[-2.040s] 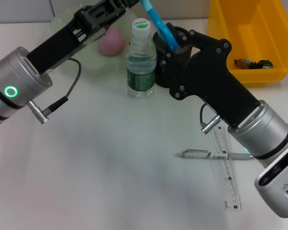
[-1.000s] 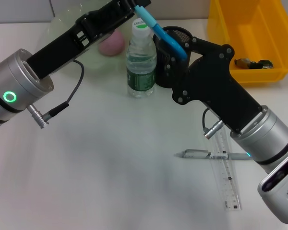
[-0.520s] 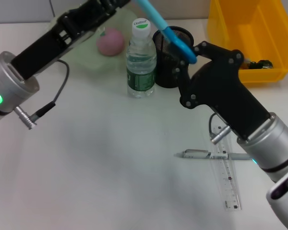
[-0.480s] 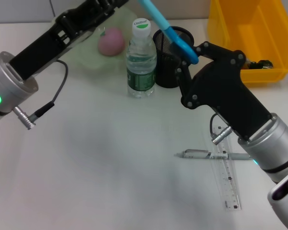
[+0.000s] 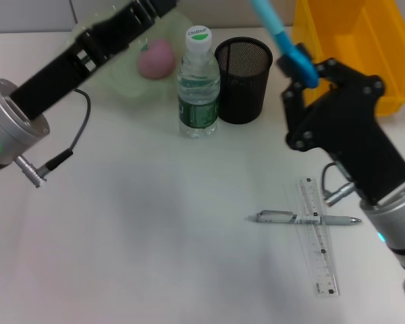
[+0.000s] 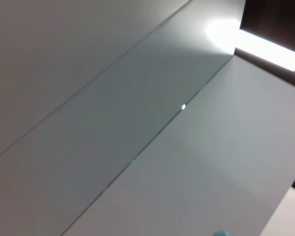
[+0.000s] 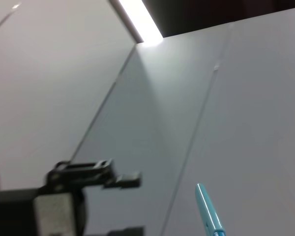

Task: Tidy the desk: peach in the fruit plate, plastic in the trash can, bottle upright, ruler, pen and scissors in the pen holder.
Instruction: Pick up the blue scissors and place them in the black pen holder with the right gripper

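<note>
My right gripper is shut on the blue scissors, holding them up in the air to the right of the black mesh pen holder. Their tip points toward the ceiling in the right wrist view. The bottle stands upright left of the holder. The peach lies on the pale green fruit plate. The pen lies across the clear ruler on the desk. The yellow trash can is at the back right; the plastic is hidden. My left arm reaches over the plate, its gripper out of frame.
The right arm's black body covers the front of the yellow bin and hangs high above the desk. A cable and plug dangle from the left arm over the white desk.
My right gripper has swung right and away from the pen holder, carrying the blue scissors with it. The left arm has barely moved.
</note>
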`<state>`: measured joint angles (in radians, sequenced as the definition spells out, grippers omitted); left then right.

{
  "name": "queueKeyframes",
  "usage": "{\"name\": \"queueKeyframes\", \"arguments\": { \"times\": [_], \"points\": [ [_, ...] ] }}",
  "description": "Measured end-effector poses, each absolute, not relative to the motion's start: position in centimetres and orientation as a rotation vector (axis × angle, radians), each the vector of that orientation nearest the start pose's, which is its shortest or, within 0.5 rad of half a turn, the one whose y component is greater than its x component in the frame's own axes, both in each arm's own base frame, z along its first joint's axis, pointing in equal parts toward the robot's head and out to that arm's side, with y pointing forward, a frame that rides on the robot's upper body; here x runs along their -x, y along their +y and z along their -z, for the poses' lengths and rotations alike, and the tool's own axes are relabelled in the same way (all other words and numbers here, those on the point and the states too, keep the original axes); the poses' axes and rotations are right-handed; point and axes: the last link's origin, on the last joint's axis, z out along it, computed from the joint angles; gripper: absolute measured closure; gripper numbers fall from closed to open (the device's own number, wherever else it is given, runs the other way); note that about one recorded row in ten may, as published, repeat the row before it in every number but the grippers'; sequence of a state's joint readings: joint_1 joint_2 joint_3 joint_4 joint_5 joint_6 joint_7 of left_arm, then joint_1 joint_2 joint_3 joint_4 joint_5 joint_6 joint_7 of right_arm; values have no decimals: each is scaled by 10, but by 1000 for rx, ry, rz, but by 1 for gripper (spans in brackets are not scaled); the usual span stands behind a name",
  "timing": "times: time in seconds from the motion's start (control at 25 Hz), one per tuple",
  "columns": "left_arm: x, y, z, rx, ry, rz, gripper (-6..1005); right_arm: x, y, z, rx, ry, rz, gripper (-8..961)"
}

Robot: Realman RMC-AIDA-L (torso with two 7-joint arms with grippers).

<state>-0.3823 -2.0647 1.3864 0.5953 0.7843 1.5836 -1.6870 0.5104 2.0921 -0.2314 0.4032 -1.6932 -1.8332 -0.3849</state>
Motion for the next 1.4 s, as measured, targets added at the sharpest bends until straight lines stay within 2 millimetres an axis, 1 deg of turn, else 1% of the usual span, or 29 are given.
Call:
{"name": "queueKeyframes", "arguments": {
  "times": [0.04,0.08,0.16,0.24,0.28,0.32,0.4,0.48,0.52,0.56,0.6,0.76,0.88,1.08,1.4],
  "points": [
    [195,312,-9,2304,-1105,1825,353,-204,246,61,1733,-243,-1117,873],
    [195,310,-6,2348,-1085,1778,352,-207,245,56,1700,-229,-1114,873],
    [194,309,-1,2420,-1056,1706,351,-209,243,53,1683,-221,-1109,872],
    [194,309,-1,2420,-1056,1706,349,-211,243,52,1675,-218,-1106,872],
    [192,309,5,2543,-980,1566,349,-213,242,50,1665,-214,-1103,872],
    [192,309,5,2543,-980,1566,348,-213,242,50,1665,-214,-1103,871],
    [190,310,6,2635,-883,1434,347,-214,241,49,1662,-211,-1100,871],
    [189,310,5,2679,-821,1354,345,-215,240,49,1661,-206,-1098,870],
    [187,310,2,2705,-739,1288,345,-216,240,49,1661,-204,-1098,870],
    [187,310,2,2705,-739,1288,344,-216,240,49,1665,-198,-1100,870],
    [186,310,-1,2712,-675,1243,343,-216,240,50,1670,-188,-1105,870],
    [186,312,-5,2696,-651,1238,341,-217,241,49,1684,-155,-1132,869],
    [189,315,-9,2676,-650,1220,340,-219,243,45,1687,-117,-1167,868],
    [191,316,-9,2671,-652,1209,340,-223,244,40,1684,-108,-1176,866],
    [194,317,-10,2658,-666,1207,340,-224,250,38,1711,-81,-1196,864]
  ]
}}
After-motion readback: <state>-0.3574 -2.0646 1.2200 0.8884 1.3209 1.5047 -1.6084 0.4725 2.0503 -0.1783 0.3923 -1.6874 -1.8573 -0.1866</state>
